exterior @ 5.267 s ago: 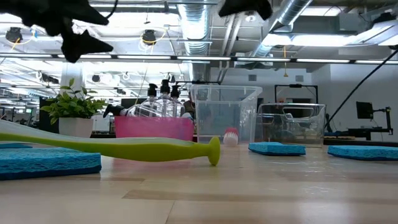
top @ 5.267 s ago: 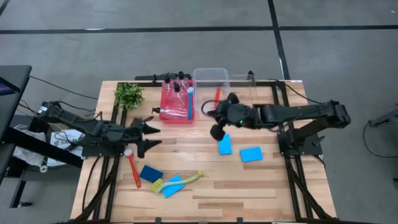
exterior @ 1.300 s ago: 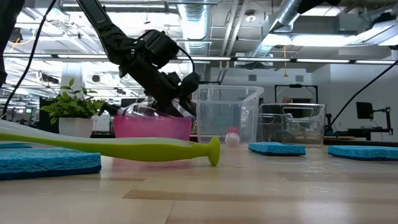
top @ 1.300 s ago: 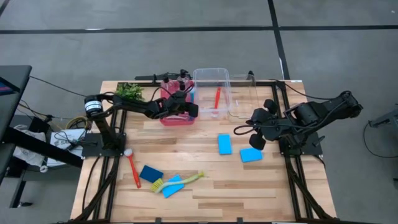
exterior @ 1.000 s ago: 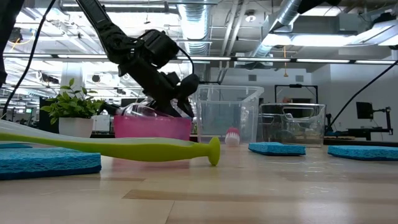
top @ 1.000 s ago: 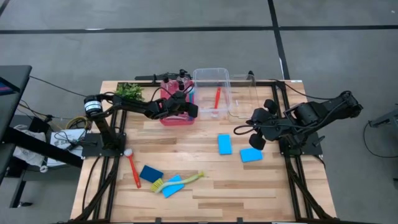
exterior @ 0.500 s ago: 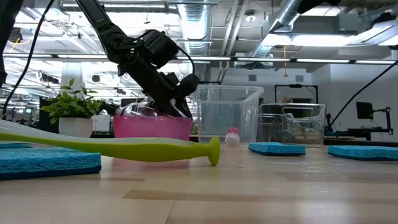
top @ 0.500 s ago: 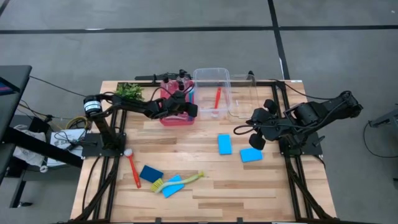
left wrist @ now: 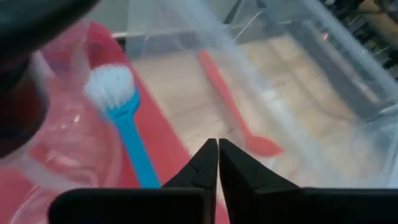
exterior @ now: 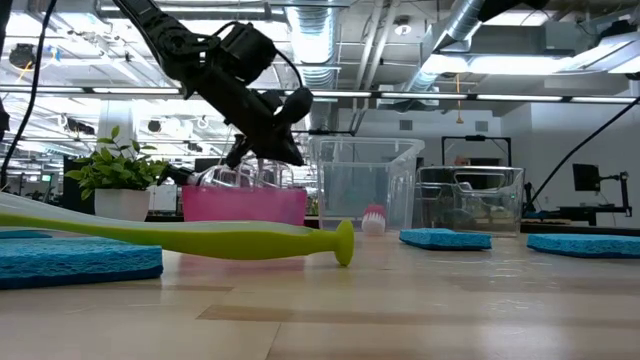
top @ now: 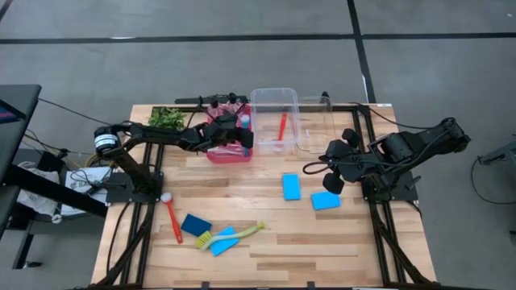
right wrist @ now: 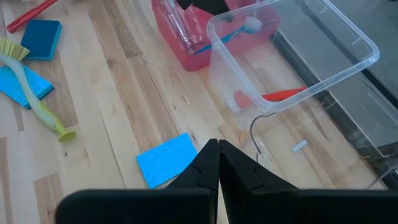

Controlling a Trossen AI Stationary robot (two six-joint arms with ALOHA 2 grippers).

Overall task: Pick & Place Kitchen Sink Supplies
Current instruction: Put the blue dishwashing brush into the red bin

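Observation:
My left gripper (top: pixel 246 137) (left wrist: pixel 217 148) hangs shut over the red tray (top: pixel 218 151), with nothing between its fingers. In the tray lie a blue brush (left wrist: pixel 124 130) and clear bottles (top: pixel 219 121). A red brush (top: pixel 281 126) lies in the clear bin (top: pixel 274 95). On the table rest blue sponges (top: pixel 291 187) (top: pixel 325 200) (top: pixel 195 224), a yellow-green brush (top: pixel 238 233) and another red brush (top: pixel 172 217). My right gripper (top: pixel 310 169) (right wrist: pixel 217 148) waits shut above the table's right part, over bare wood near a sponge (right wrist: pixel 174 160).
A leafy plant (top: pixel 167 119) stands at the far left beside the tray. A second clear bin (top: pixel 316 133) stands right of the first. The yellow-green brush lies partly on a fourth sponge (top: pixel 223 240). Bare wood shows along the near right of the table (top: pixel 339 250).
My left gripper has risen out of the red tray and drawn back a little toward the table's left edge. The blue brush and the bottles stay in the tray.

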